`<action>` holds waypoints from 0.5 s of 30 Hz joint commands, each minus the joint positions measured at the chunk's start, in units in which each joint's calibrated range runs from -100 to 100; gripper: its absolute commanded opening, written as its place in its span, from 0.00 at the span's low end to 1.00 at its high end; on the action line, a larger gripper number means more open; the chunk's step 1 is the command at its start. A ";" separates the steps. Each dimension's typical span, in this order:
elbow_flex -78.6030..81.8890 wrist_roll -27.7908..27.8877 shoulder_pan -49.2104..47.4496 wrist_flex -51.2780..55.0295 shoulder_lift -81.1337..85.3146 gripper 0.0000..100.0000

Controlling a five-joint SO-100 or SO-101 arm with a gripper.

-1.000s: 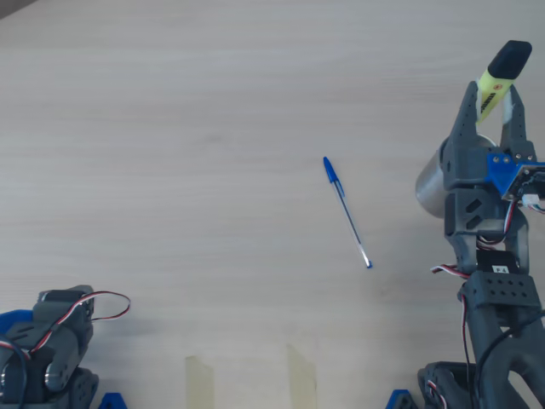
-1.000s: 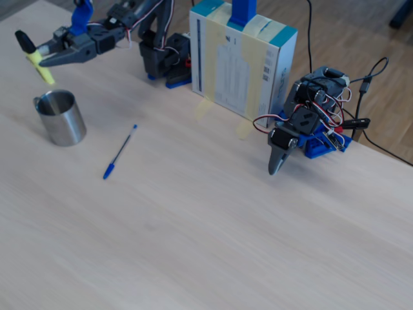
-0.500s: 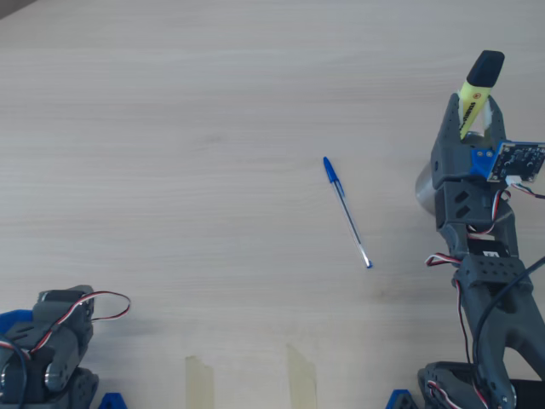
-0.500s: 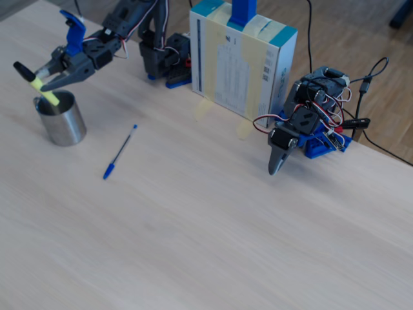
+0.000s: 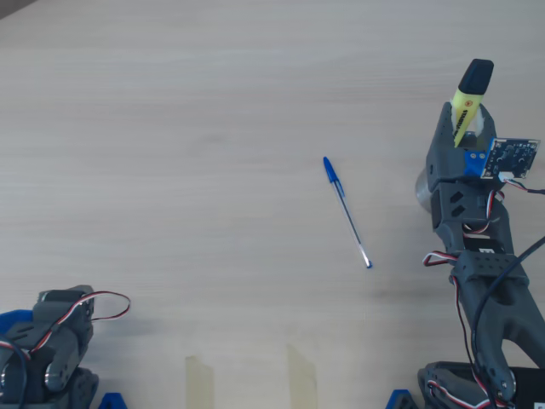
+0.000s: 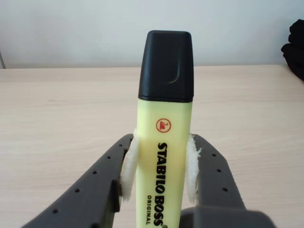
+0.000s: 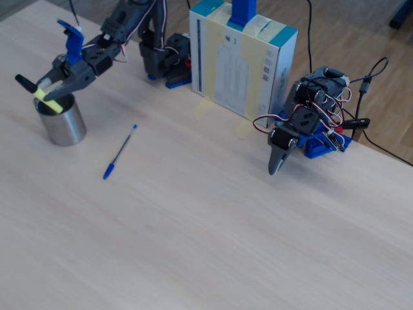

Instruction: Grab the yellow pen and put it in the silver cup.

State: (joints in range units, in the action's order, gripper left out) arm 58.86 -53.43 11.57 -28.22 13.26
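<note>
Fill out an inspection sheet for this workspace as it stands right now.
Surface: pale wood-grain table, with tape strips at one edge.
Job's things: yellow pen held with its black cap up, lower end at the mouth of the silver cup.
Clutter: blue ballpoint pen lying flat; taped box standing.
Grippers: gripper shut on the yellow pen.
Cables: loose wires on the second arm, parked and folded.
Surroundings: wood floor beyond the table's edge in the fixed view.
</note>
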 commanded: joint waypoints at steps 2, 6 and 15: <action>-2.67 0.38 0.47 -0.48 -0.05 0.02; -0.41 0.38 0.47 -0.48 -0.05 0.02; 2.86 3.91 0.56 -0.48 0.29 0.02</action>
State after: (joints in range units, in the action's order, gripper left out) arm 61.57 -50.16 11.57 -28.22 13.26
